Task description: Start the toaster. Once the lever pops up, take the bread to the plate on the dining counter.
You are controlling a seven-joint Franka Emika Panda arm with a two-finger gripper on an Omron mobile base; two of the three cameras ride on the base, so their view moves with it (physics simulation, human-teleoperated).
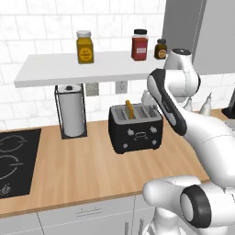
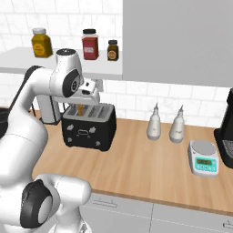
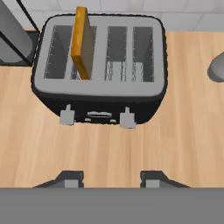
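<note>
Poised above the boxy black toaster with its silver slotted top, the robot's two-finger pincer hangs with its dark tips parted, gripping nothing. A thin orange-brown bread slice stands upright in a slot, jutting above the toaster on the wooden wall counter.

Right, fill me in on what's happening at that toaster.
The white arm hangs its gripper above the black toaster on the wood counter, looking straight down at it. The jaws stand apart with nothing between them. A slice of bread stands upright in the second slot from the paper towel holder, poking well above the silver top. The bread hasn't been taken out yet.
</note>
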